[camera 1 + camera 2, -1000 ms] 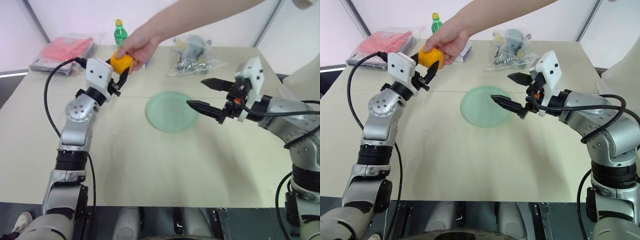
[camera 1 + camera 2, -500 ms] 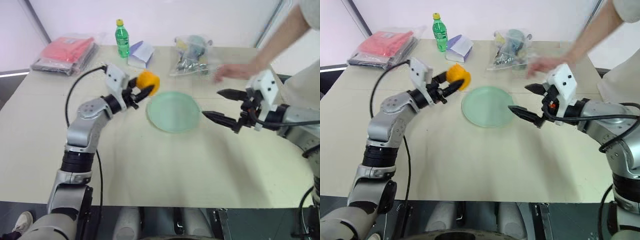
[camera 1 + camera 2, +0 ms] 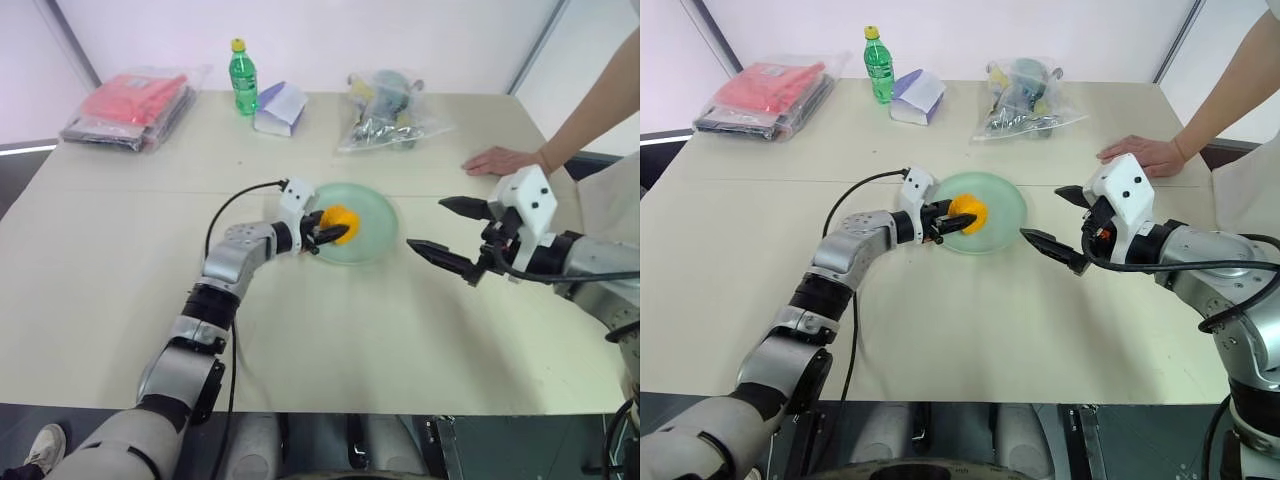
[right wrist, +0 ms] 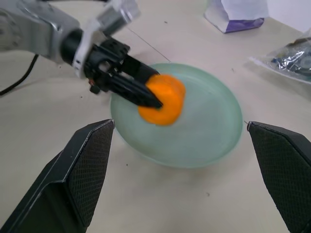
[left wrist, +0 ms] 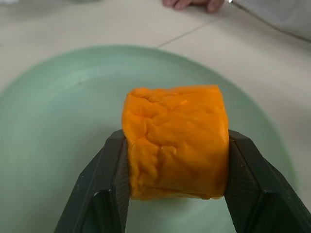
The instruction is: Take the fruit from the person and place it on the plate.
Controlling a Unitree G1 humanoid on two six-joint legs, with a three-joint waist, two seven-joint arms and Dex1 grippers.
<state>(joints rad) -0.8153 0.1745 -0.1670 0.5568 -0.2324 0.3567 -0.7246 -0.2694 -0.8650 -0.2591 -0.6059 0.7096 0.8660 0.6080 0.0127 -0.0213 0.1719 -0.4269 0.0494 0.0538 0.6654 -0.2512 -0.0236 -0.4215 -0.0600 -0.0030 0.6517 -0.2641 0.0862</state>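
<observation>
The orange-yellow fruit (image 3: 342, 224) is pinched between the black fingers of my left gripper (image 3: 335, 228), which is shut on it. It hangs low over the left part of the pale mint-green plate (image 3: 378, 212); I cannot tell whether it touches. The left wrist view shows the blocky fruit (image 5: 175, 141) squeezed between both fingers with the plate (image 5: 58, 111) behind it. To the right of the plate my right gripper (image 3: 425, 223) stands open and holds nothing. The person's hand (image 3: 505, 160) rests flat on the table at the far right.
Along the table's far edge stand a green bottle (image 3: 241, 63), a red packet in plastic (image 3: 130, 100), a white and purple box (image 3: 280, 105) and a clear bag of items (image 3: 390, 105). A black cable (image 3: 235, 195) loops from my left wrist.
My left gripper took the fruit from the person's hand and carried it right and down, over the plate. The person's hand drew back to the right. My right gripper shifted slightly right.
</observation>
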